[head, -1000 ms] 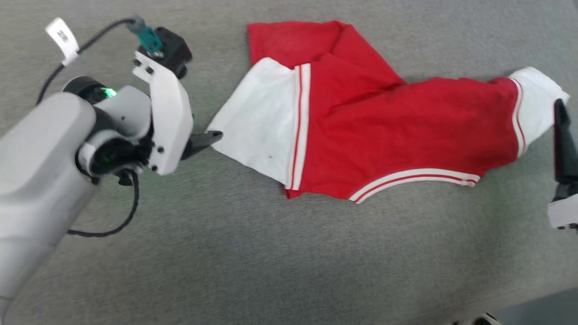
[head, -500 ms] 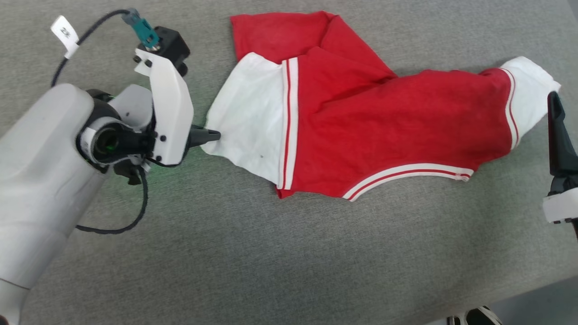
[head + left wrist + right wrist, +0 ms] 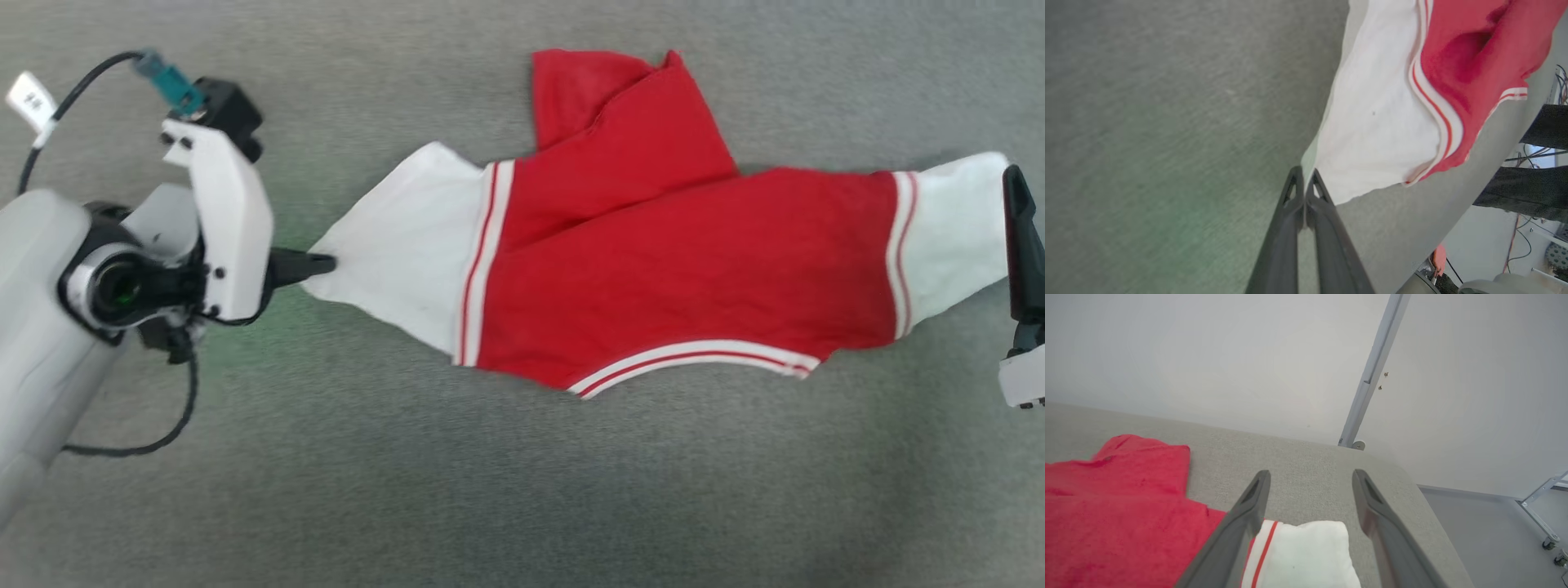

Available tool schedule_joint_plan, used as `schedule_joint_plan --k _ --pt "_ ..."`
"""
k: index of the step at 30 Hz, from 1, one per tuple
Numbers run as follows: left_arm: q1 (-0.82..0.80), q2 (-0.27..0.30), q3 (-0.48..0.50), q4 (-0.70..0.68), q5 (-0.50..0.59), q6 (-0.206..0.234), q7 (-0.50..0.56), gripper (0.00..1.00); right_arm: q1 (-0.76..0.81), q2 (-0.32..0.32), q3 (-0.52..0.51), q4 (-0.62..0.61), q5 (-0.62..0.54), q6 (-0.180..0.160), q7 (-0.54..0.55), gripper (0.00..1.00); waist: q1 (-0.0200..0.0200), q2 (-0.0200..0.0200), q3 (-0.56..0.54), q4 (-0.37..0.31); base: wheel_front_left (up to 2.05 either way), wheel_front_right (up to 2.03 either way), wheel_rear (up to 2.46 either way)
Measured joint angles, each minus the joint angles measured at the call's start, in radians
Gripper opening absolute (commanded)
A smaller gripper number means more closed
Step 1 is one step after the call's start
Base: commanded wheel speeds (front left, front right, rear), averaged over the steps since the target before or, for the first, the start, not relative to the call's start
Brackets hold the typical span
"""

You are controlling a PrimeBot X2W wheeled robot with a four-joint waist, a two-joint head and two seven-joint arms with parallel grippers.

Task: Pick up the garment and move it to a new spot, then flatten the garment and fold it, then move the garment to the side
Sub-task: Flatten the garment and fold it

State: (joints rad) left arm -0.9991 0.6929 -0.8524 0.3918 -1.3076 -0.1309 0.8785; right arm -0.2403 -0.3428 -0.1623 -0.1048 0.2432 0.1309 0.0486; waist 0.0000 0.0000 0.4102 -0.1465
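While our left gripper (image 3: 322,265) is pinched tight on one white sleeve tip of the T-shirt (image 3: 669,269), our right gripper (image 3: 1310,477) hangs spread wide, the other sleeve lying on the table below its empty fingers (image 3: 1249,514).

The garment (image 3: 653,269) is soft, matt cloth with a faint nap. Under it the table top (image 3: 490,490) looks like rough grey woven fabric. My left gripper (image 3: 1305,174) is dark matt plastic, its mount (image 3: 233,237) smooth and white.
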Motion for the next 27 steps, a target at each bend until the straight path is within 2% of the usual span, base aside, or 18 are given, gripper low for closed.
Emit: schedule_joint_plan --k 4,9,17,18,19,20,21,22,23,24,27 --pt "0.032 0.049 0.004 -0.006 -0.001 0.001 -0.009 0.0 0.0 -0.005 0.007 -0.021 0.0 0.0 0.023 1.0 0.0 0.0 -0.019 0.042 0.0 0.0 0.0" --pt "0.061 0.111 0.005 0.011 0.026 0.026 -0.036 0.0 -0.001 -0.012 0.016 -0.04 -0.001 0.0 0.041 1.0 0.0 0.0 -0.028 0.063 0.0 0.0 0.0" --pt "0.101 0.09 0.005 0.068 0.04 0.028 -0.111 0.0 0.0 -0.024 0.027 -0.058 -0.003 0.0 0.067 1.0 0.0 0.0 -0.031 0.058 0.0 0.0 0.0" --pt "0.106 0.086 0.003 0.078 0.055 0.023 -0.14 0.13 0.002 -0.033 0.028 -0.061 -0.003 0.0 0.072 1.0 0.0 0.0 -0.036 0.058 0.0 0.0 0.0" --pt "0.107 0.081 0.005 0.083 0.055 0.02 -0.156 0.38 0.003 -0.036 0.028 -0.062 -0.003 0.0 0.076 1.0 0.0001 0.0 -0.039 0.059 0.0 0.0 0.0" --pt "0.11 0.077 0.008 0.085 0.058 0.017 -0.177 0.73 0.004 -0.039 0.029 -0.062 -0.003 0.0 0.079 1.0 0.0 0.0 -0.042 0.06 0.0 0.0 0.0" --pt "0.114 0.074 0.013 0.086 0.063 0.016 -0.207 0.87 0.005 -0.043 0.032 -0.062 -0.001 0.0 0.082 1.0 0.0 0.0 -0.045 0.061 0.0 0.0 0.0" --pt "0.121 0.072 0.02 0.088 0.06 0.015 -0.227 0.87 0.005 -0.047 0.036 -0.062 0.001 0.0 0.084 1.0 0.0 0.0 -0.049 0.063 0.0 0.0 0.0" --pt "0.13 0.069 0.028 0.088 0.052 0.013 -0.244 0.91 0.006 -0.052 0.041 -0.062 0.002 0.0 0.093 1.0 0.0 0.0 -0.053 0.065 0.0 0.0 0.0" --pt "0.142 0.071 0.038 0.086 0.046 0.01 -0.27 1.0 0.007 -0.058 0.049 -0.06 0.002 0.0 0.097 1.0 0.0 0.0 -0.056 0.066 0.0 0.0 0.0" --pt "0.174 0.096 0.051 0.05 0.062 0.007 -0.371 1.0 0.026 -0.086 0.076 -0.049 -0.005 0.0 0.125 1.0 0.0 0.0 -0.063 0.077 0.0 0.0 0.0"
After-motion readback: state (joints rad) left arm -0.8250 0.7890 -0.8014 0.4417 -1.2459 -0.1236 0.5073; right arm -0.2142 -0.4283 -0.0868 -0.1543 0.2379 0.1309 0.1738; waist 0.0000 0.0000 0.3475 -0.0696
